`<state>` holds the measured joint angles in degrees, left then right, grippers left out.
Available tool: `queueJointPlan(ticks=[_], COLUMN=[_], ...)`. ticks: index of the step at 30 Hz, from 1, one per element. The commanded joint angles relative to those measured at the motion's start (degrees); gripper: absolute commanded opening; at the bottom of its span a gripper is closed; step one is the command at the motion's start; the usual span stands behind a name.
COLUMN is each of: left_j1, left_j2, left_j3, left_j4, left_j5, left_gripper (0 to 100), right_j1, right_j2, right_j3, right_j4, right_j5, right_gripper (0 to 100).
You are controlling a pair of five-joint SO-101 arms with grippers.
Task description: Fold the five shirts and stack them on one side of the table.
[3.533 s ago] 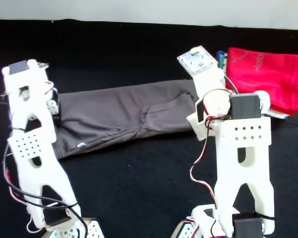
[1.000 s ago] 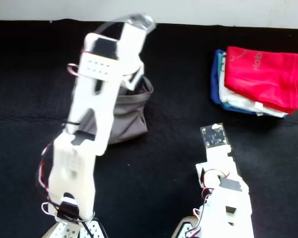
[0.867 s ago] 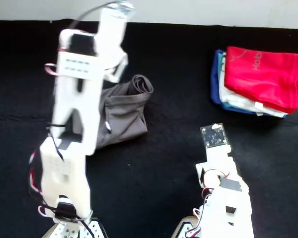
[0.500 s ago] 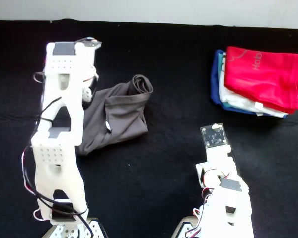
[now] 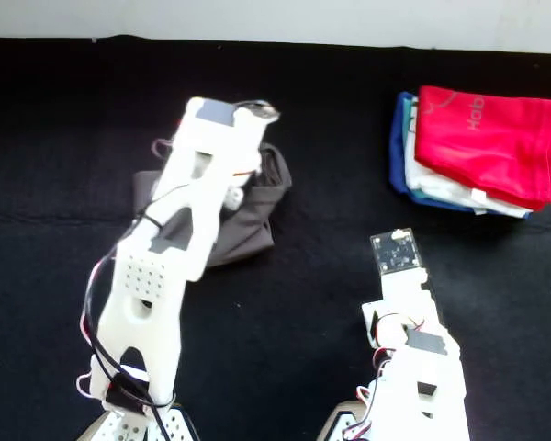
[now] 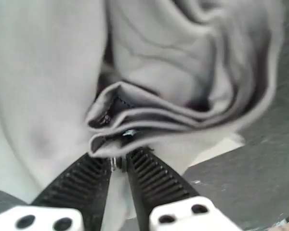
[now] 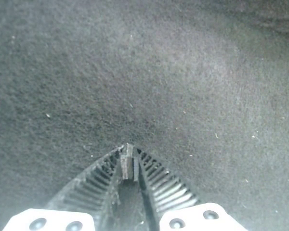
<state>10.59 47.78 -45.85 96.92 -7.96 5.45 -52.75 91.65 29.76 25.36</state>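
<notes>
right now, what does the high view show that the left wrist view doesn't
High view: the stack of folded shirts on the table's right side, and the right arm drawn back near its base. Left wrist view: the left end effector shut on a bunched fold of the grey shirt. Shared: that shirt, crumpled on the black table.
</notes>
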Motion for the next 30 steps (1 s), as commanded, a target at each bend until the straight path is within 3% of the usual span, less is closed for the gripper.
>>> queueJointPlan(ticks=[1, 8, 14, 21, 30], left_j1=[3.38, 10.07, 5.23, -3.91, -0.75], left_j2=[-2.42, -11.74, -17.89, -12.09, -1.71], left_j3=[-5.05, -0.66, 0.04, 2.51, 2.24], left_j4=[3.87, 4.4, 4.31, -2.55, -5.36], left_j5=[2.55, 2.73, 2.29, 2.29, 2.64], left_gripper=[1, 1, 1, 1, 1], right_j1=[0.4, 0.4, 0.4, 0.4, 0.4], right_j2=[-0.13, -0.13, -0.13, -0.13, -0.13], right_j3=[0.57, 0.57, 0.57, 0.57, 0.57], right_j4=[-1.19, -1.19, -1.19, -1.19, -1.19], right_j5=[-0.35, -0.35, -0.35, -0.35, -0.35], right_gripper=[0.6, 0.6, 0.6, 0.6, 0.6])
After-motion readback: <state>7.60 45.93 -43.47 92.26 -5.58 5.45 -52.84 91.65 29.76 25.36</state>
